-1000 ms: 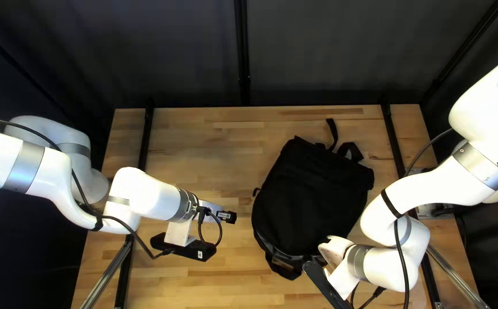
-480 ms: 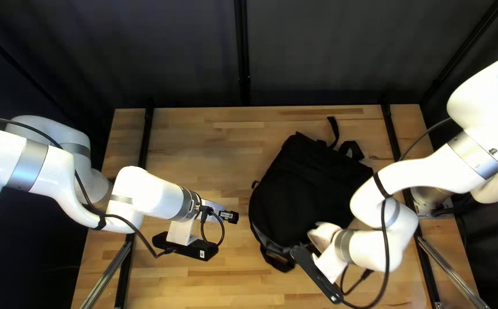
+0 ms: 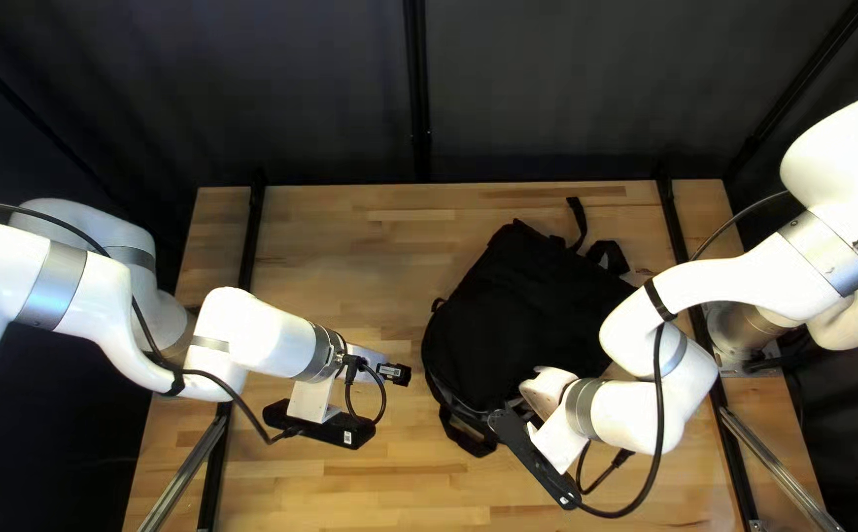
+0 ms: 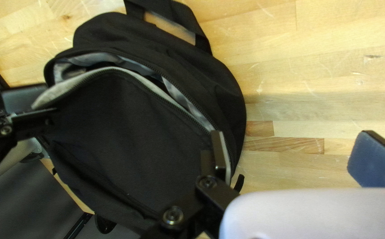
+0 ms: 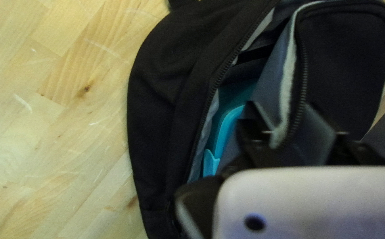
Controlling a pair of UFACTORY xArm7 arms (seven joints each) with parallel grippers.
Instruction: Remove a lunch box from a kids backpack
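Item, one bag (image 3: 527, 315), black: lying on the bench (image 3: 340, 246), right of centre in the top left view, its mouth facing the lower part of the frame.

Item, one right tool (image 5: 283, 113): I am pinching the flap (image 5: 342, 66) with it, one finger inside the mouth, one outside.

Item, one left tool (image 4: 292, 137): I am holding it spread, one finger over the flap's zipped edge, the other over bare bench.

Item, one lunch box (image 5: 223, 128), blue-green: sitting in the bag, only a strip showing. That strip is running roughly along the zip (image 5: 218, 79); the box's full long axis I am not making out.

Judgement: the right tool is nearer but is busy holding the mouth wide, so I am looking to the left one for the reach, aiming between flap and zip. Too little opening could leave it catching cloth.

Bearing: the box is lying just beside the right tool, on the flap's inner side; the left wrist view is not showing it.
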